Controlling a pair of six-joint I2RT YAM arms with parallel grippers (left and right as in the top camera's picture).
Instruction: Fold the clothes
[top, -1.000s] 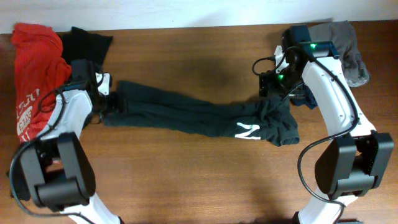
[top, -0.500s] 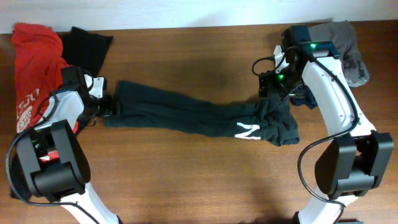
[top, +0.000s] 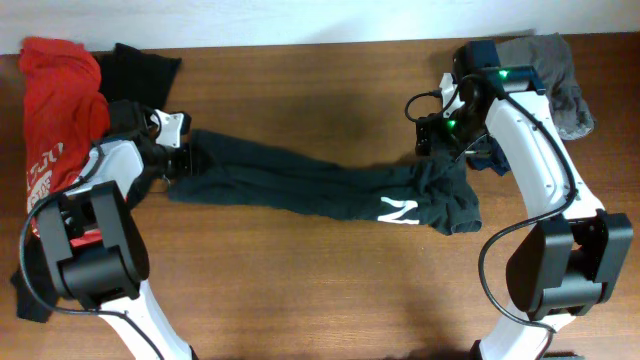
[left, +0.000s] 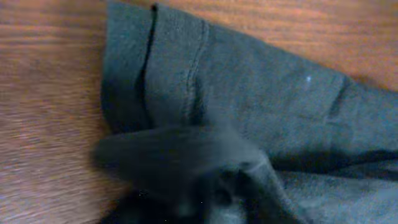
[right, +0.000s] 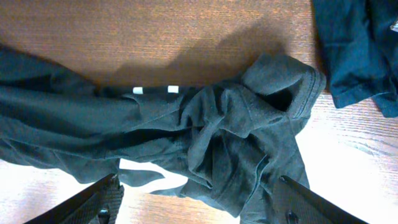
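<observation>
A large black T-shirt (top: 300, 185) lies stretched in a long twisted band across the table, with a white letter (top: 398, 212) near its right end. My left gripper (top: 183, 158) sits at the shirt's left end. In the left wrist view a gathered fold of the shirt (left: 180, 155) rises into the left gripper (left: 199, 211), which is closing on it; the fingers are lost in dark blur. My right gripper (top: 438, 143) hangs open over the bunched right end (right: 236, 130), with its fingers (right: 99, 202) spread wide and touching nothing.
A red garment (top: 55, 100) and a plain black one (top: 140, 68) lie at the back left. A grey garment (top: 555, 75) lies at the back right, and a navy one (right: 357, 50) lies beside the right arm. Bare wooden table (top: 320, 290) fills the front.
The left gripper slid right onto the shirt's left end and is closing on the cloth. The right arm and the shirt's right end stayed put.
</observation>
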